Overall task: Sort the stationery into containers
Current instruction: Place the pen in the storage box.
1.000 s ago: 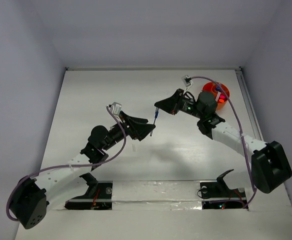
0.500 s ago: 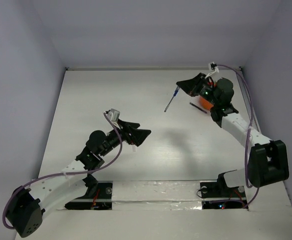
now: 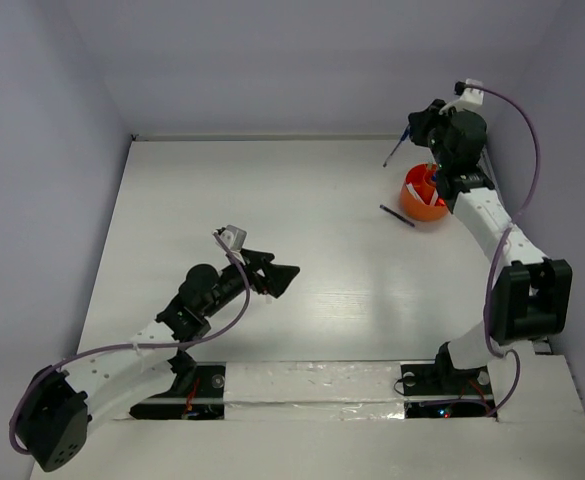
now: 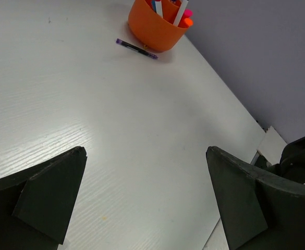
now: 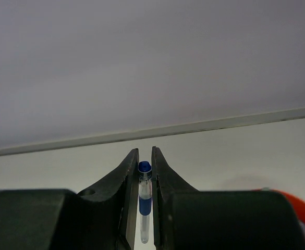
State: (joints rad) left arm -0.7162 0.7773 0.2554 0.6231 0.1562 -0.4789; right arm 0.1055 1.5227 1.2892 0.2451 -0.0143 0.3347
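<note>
Now, right gripper (image 5: 145, 156): closed down narrow on a thin blue pen (image 5: 145, 200), one finger pressed against each side of the barrel.
Held pen, wrist view: clear barrel with a blue band; blue-capped end uppermost, close to the fingertips; nothing else in the grip.
Held pen, top view: slanting down and to the left out of the right gripper (image 3: 415, 128), raised off the table (image 3: 272, 200), close to the back wall (image 5: 142, 62).
Right arm: stretched far back, wrist above the far side of the orange cup (image 3: 412, 205).
Left gripper (image 4: 146, 156): spread as wide as can be, both dark fingers (image 4: 53, 192) at the lower corners of the wrist view, nothing between them but bare tabletop.
Left gripper, contact: holding nothing, touching no stationery; well clear of the tabletop.
Left gripper, place: near the middle of the table in the top view (image 3: 277, 272), well apart from the cup, pointed toward it.
Orange cup: upright on the table at the far right, near the side wall.
Cup contents: a pink marker (image 4: 187, 12) and a few other pens standing inside, tops leaning over the rim.
Dark pen (image 4: 135, 48): lying flat on the table just beside the cup's base, on the side toward the left gripper; touching the cup or not, cannot tell.
</note>
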